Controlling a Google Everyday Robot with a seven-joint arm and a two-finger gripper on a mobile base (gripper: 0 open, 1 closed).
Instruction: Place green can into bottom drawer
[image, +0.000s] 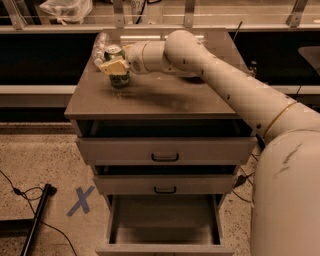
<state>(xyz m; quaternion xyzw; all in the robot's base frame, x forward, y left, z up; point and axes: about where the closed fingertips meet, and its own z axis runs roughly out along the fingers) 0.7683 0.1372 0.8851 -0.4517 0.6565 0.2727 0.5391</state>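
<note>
Dim, warm overhead light: you see a soft shadow of the arm (235, 85) across the cabinet top (200, 107), w/ gripper (113, 66) at the green can (120, 80), back-left.

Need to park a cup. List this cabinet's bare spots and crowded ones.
Bare: the cabinet top in front of the green can; the open bottom drawer. Crowded: back left corner, the hand at the can beside a bottle.

White arm (235, 95) stretches forward and left — gripper (115, 69) at its far end, held level.
</note>
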